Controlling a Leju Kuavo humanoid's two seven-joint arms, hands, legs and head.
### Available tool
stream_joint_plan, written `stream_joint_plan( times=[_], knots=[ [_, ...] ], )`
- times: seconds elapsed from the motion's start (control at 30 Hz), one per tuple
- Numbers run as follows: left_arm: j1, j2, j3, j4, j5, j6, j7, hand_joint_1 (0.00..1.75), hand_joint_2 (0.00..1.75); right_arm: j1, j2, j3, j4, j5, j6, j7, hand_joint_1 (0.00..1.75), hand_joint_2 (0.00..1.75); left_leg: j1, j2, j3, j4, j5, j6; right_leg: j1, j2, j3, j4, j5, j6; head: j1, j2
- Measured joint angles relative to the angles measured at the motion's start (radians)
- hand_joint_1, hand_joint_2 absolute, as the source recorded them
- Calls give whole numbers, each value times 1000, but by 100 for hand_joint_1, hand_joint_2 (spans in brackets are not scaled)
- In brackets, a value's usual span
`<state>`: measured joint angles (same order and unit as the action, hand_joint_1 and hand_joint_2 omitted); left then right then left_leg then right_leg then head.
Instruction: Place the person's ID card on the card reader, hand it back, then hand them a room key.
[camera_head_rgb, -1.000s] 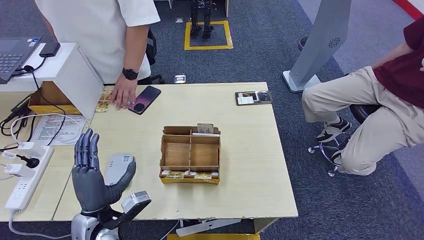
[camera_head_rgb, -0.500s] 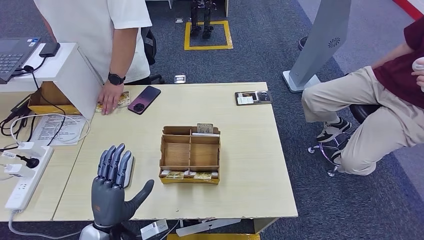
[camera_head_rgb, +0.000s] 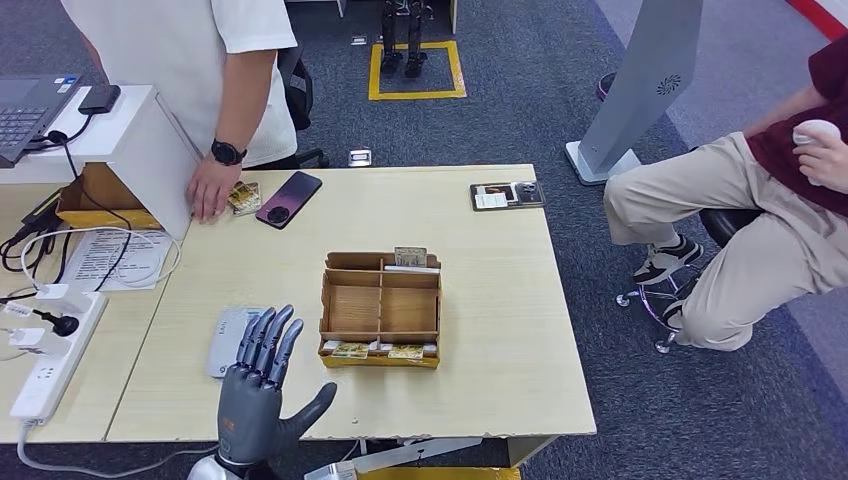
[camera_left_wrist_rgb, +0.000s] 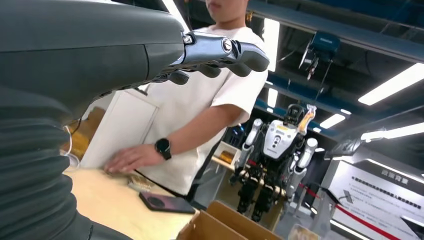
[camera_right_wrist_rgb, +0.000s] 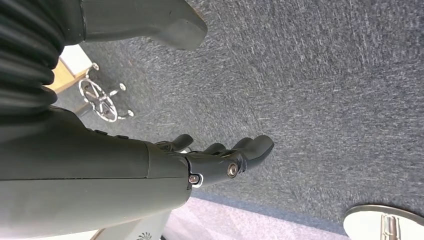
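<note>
Head view: left hand (camera_head_rgb: 262, 395) raised over the near edge of the pale wooden table (camera_head_rgb: 480, 290), fingers straight and spread, holding nothing, just beside the flat grey card reader (camera_head_rgb: 228, 338). Small yellowish ID card (camera_head_rgb: 243, 195) lies at the far left of the table under the fingers of a person in a white T-shirt (camera_head_rgb: 180, 60), next to a dark smartphone (camera_head_rgb: 288, 199). Brown cardboard divider box (camera_head_rgb: 381, 308) sits mid-table with cards in its near slots. Right wrist view: right hand (camera_right_wrist_rgb: 220, 155) hangs over grey carpet, fingers loosely extended, empty.
</note>
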<state>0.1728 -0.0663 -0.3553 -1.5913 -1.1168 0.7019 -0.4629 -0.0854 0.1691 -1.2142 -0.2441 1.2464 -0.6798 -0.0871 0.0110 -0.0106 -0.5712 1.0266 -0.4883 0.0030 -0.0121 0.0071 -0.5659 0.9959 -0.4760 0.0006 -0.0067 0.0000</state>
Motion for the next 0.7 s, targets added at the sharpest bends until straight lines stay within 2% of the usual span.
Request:
stream_joint_plan(
  times=[0.37, 0.57, 0.7],
  knots=[
    [-70, 17, -93, 137, 22, 0, 56, 0, 175, -1, -3, 0, 0, 10, 2, 0, 0, 175, 0, 0, 0, 0, 0, 0, 0, 0, 0, 0, 0, 0, 0, 0],
    [-111, 6, -96, 219, -119, 0, 193, 0, 175, -2, -3, 0, 0, 10, 3, 2, 0, 175, 0, 0, 0, 0, 0, 0, 0, 0, 0, 0, 0, 0, 0, 0],
    [-129, -2, -95, 255, -160, 0, 237, 0, 175, -2, -3, 0, 0, 10, 3, 4, 0, 175, 0, 0, 0, 0, 0, 0, 0, 0, 0, 0, 0, 0, 0, 0]
  ],
)
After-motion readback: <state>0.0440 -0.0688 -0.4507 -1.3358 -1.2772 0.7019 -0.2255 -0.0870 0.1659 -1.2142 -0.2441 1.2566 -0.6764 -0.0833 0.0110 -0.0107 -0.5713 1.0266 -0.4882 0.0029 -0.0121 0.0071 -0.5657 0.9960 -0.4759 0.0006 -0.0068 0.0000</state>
